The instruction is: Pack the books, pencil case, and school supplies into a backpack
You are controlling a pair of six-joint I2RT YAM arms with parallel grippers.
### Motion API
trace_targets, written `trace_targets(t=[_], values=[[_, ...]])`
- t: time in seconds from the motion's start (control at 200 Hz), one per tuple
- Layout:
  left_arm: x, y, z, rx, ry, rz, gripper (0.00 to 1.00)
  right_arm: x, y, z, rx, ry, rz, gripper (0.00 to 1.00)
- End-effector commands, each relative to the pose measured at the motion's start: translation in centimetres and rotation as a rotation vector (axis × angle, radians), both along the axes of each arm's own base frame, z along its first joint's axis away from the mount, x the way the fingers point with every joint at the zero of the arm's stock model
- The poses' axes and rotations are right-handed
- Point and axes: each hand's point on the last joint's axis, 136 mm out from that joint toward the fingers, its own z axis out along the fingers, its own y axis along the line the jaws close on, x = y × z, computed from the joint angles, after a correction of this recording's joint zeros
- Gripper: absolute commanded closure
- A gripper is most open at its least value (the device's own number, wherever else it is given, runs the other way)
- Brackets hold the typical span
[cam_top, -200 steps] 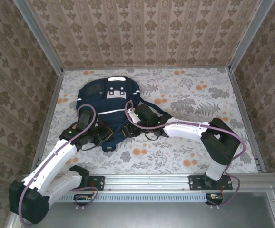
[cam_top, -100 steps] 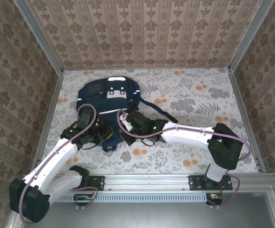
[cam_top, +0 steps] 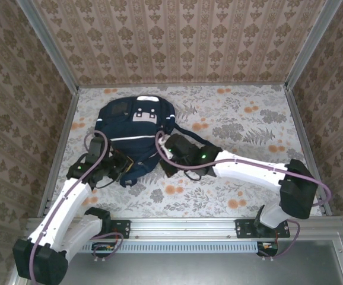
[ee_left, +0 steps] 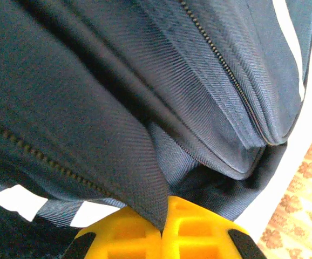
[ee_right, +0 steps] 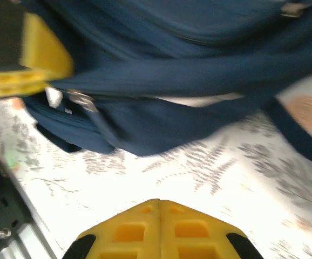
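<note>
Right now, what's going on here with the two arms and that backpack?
Both arms are at the near end of the navy backpack, which lies flat on the flowered table. The left gripper is shut on a fold of the bag's fabric, next to a zipper. The right gripper is shut too but holds nothing; it hangs over the table just beside the bag's lower edge. What is inside the bag can't be seen.
</note>
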Motion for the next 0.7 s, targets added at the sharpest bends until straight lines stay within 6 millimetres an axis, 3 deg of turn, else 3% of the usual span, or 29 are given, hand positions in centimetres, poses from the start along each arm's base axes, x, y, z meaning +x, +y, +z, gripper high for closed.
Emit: trace_targets(t=[0.0, 0.155, 0.205, 0.325, 0.495, 0.695], values=[[0.9, -0.1, 2.2, -0.015, -0.106, -0.024, 1.0, 0.9, -3.8, -2.2, -0.098, 0.04, -0.088, 1.0], [1.1, -0.6, 2.4, -0.031, -0.113, -0.045, 1.0, 1.4, -2.4, -1.6, -0.041, 0.046, -0.046, 1.0], [1.2, -0.6, 2.5, -0.029, -0.115, -0.047, 1.0, 1.3, -1.4, -1.1, -0.011, 0.05, -0.023, 0.86], [1.4, -1.0, 2.7, -0.045, -0.125, -0.062, 1.0, 1.0, 1.2, -0.3, 0.041, 0.024, 0.023, 0.65], [1.3, -1.4, 2.6, -0.051, -0.118, -0.09, 1.0, 2.7, 3.7, -0.7, 0.115, 0.048, -0.027, 0.66], [0.8, -1.8, 2.6, -0.059, -0.121, -0.135, 1.0, 5.5, 5.7, -2.4, 0.167, 0.081, -0.122, 0.69]])
